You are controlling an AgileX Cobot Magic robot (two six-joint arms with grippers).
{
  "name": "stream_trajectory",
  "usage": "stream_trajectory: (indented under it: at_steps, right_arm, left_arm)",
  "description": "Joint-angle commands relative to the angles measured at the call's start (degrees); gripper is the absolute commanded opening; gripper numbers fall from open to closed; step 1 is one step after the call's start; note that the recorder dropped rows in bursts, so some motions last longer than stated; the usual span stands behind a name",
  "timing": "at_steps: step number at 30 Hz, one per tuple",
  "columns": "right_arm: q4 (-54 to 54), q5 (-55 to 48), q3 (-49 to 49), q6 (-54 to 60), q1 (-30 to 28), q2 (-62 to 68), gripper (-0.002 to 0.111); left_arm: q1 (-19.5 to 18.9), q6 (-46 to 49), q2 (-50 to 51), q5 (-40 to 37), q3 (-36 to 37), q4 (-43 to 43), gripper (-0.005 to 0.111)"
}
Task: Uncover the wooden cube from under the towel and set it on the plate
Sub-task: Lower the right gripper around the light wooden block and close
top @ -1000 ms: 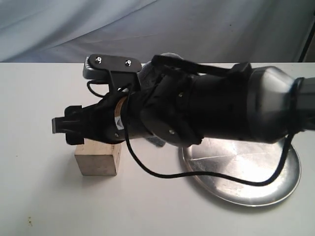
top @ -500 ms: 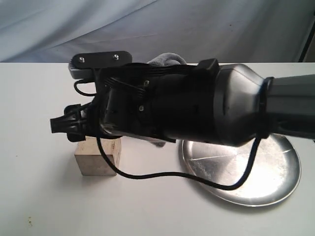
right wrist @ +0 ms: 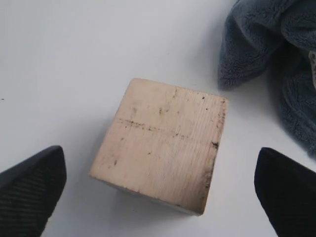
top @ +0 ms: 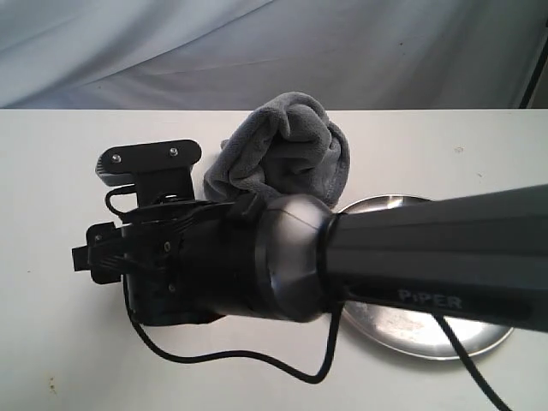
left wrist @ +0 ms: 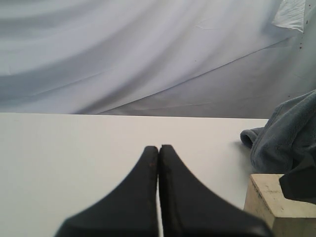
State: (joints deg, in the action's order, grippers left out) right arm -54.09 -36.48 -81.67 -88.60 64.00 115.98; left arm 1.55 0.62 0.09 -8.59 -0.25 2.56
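The wooden cube [right wrist: 163, 148] stands uncovered on the white table, pale tan with worn, speckled faces. My right gripper [right wrist: 160, 180] hangs open above it, one dark fingertip [right wrist: 32, 185] on each side and apart from the cube. In the exterior view the right arm [top: 257, 270] hides the cube. The dark grey towel [top: 282, 150] lies bunched behind the arm, just beside the cube [left wrist: 276, 202]. The steel plate [top: 428, 334] peeks out from under the arm at the right. My left gripper [left wrist: 159, 148] is shut and empty, well above the table to the cube's side.
A pale cloth backdrop [top: 274, 51] rises behind the table's far edge. A black cable [top: 231, 364] loops below the right wrist. White tabletop [top: 51, 342] stretches left of the arm.
The right arm has swung lower and nearer the camera, now covering the cube in the exterior view. The towel behind it has come mostly into sight.
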Motion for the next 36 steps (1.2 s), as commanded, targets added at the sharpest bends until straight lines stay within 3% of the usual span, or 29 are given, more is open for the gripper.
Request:
stream_trajectory:
  at_steps: [1,14,31,36]
  right_arm:
    - [-3.9,-0.2,-0.4,-2.6,0.1,1.6,0.095]
    - [-12.8,-0.4,-0.8,-12.5,0.2,2.4,0.095]
    - [-10.2,-10.2,-7.4,-12.3,2.2,9.9,0.095]
    - [-9.8,-4.8,-7.4,-13.9,2.5,11.2,0.095]
  left_arm:
    - [0.0,0.1,-0.1,0.2,0.3,0.0,0.001]
    - [0.0,-0.2,-0.1,0.2,0.3,0.0,0.001]
    - [0.0,-0.1,-0.1,0.2,0.3,0.0,0.001]
    - [0.0,-0.2,-0.1,0.2,0.3,0.0,0.001]
